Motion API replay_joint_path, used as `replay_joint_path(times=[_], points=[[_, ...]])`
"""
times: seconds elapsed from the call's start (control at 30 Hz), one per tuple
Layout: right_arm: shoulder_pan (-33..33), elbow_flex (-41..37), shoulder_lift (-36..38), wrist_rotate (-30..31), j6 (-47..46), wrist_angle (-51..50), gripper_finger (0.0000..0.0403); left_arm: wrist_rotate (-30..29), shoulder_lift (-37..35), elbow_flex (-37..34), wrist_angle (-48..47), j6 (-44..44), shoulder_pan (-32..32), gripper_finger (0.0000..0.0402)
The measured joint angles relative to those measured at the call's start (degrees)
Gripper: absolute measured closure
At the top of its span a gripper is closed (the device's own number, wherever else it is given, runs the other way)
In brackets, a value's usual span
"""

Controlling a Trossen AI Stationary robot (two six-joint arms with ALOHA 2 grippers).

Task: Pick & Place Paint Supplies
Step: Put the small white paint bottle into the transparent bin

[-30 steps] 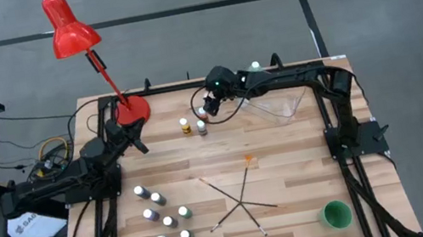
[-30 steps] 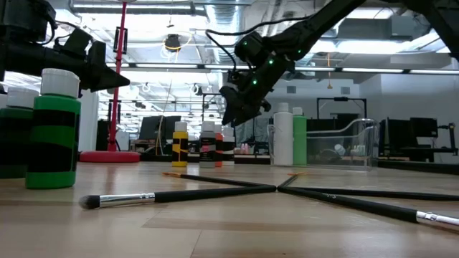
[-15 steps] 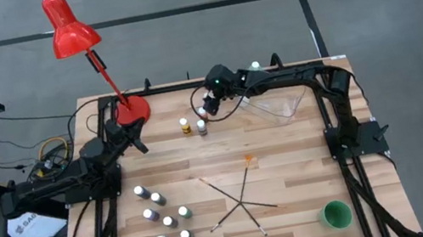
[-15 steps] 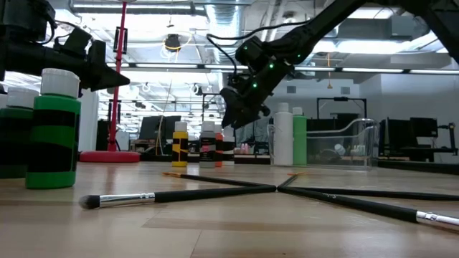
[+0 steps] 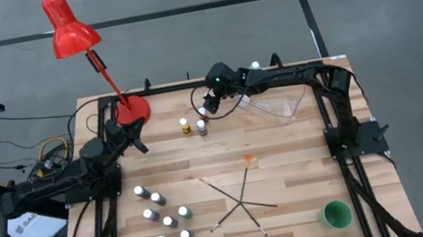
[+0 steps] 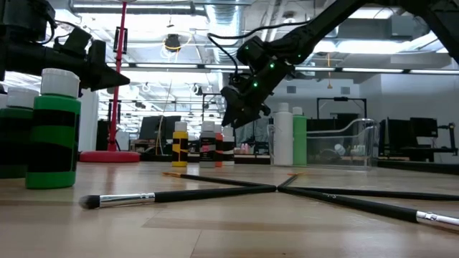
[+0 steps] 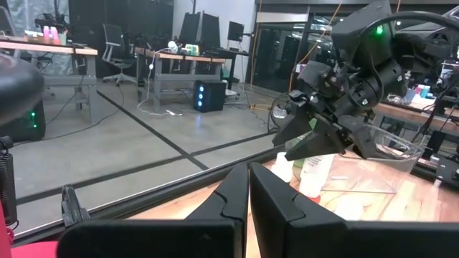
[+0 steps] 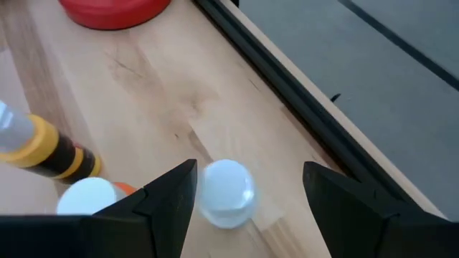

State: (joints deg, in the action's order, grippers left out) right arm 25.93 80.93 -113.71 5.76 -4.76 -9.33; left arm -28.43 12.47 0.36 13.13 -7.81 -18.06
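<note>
My right pincer (image 5: pixel 207 104) hangs above the far middle of the wooden desk (image 5: pixel 288 166), fingers spread apart and holding nothing. In the right wrist view, a tiny white-capped paint bottle (image 8: pixel 226 192) sits on the wood directly between the two dark fingers (image 8: pixel 168 197), not touched by either. Just beside it stand a yellow-and-black banded bottle (image 5: pixel 185 126) and an orange-labelled bottle (image 5: pixel 202 126).

Near the far edge, a taller white bottle (image 6: pixel 284 135) and a taller green bottle (image 6: pixel 299 136) stand upright next to a clear plastic tub (image 5: pixel 282 103).

Several thin dark paintbrushes (image 5: pixel 242 195) lie crossed at the desk's centre. A cluster of small white-capped bottles (image 5: pixel 165 215) stands toward the near left corner. A green cup (image 5: pixel 336 215) sits at the near right corner.

My left pincer (image 5: pixel 138 135) waits over the left edge with its fingers pressed together, empty, just beside the round base of a red desk lamp (image 5: pixel 132 110) at the far left corner.
</note>
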Motion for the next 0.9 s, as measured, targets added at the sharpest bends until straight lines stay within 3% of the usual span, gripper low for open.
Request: replay_joint_path(times=[0.9], points=[[0.02, -0.18, -2.43, -1.88, -2.8, 0.72, 0.0152, -0.02, 0.01, 0.0, 0.43, 0.0, 0.0, 0.0394]])
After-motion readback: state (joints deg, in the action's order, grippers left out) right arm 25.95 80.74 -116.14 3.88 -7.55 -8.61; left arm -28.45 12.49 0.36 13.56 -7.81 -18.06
